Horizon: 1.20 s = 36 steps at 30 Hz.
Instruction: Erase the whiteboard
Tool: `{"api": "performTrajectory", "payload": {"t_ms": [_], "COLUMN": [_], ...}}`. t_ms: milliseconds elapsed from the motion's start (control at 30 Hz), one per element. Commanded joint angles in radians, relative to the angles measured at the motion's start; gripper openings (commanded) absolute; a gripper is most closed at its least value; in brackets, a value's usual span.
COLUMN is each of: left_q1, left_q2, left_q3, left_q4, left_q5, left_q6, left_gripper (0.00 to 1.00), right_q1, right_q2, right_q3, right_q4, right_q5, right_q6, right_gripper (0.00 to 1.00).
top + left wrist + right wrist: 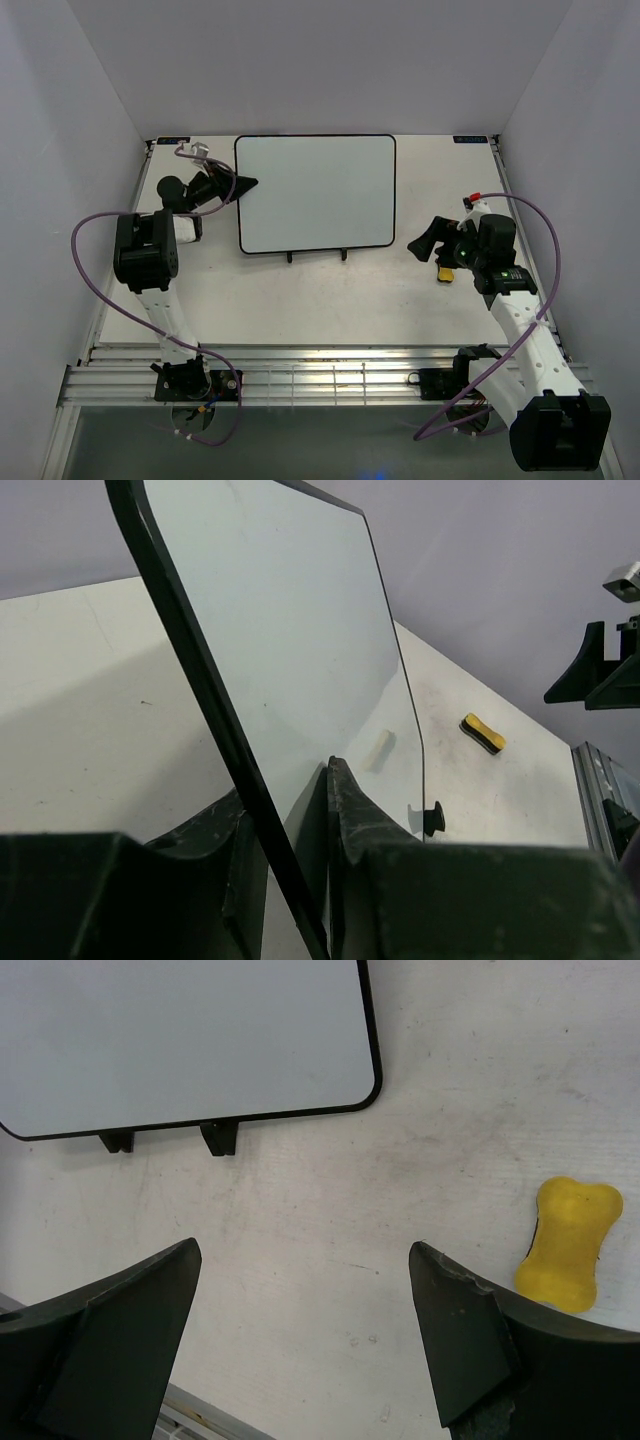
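The whiteboard [315,190] is a glossy white board with a thin black frame, and its face shows no writing. It stands at the back middle of the table on two small black feet [290,256]. My left gripper [245,183] is shut on the board's left edge; in the left wrist view the frame [200,680] runs between my fingers [345,800]. My right gripper [420,245] is open and empty, above the table to the right of the board. The board's lower right corner shows in the right wrist view [180,1030].
A small yellow bone-shaped eraser [443,271] lies on the table beside my right gripper; it also shows in the right wrist view [568,1243] and the left wrist view [483,733]. A metal rail [320,375] runs along the near table edge.
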Motion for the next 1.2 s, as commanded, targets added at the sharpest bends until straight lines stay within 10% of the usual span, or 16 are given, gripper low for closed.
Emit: {"api": "performTrajectory", "payload": {"t_ms": [0, 1167], "left_q1": [0.018, 0.122], "left_q2": [0.025, 0.128], "left_q3": [0.047, 0.098], "left_q4": [0.395, 0.397], "left_q5": [0.151, 0.209], "left_q6": [0.442, 0.486], "left_gripper": [0.00, 0.00], "right_q1": [0.005, 0.025], "right_q2": [0.000, 0.032], "right_q3": [-0.003, -0.007], "right_q4": [0.044, 0.042], "right_q5": [-0.009, 0.012], "right_q6": [-0.006, -0.012], "right_gripper": [0.90, 0.90]}}
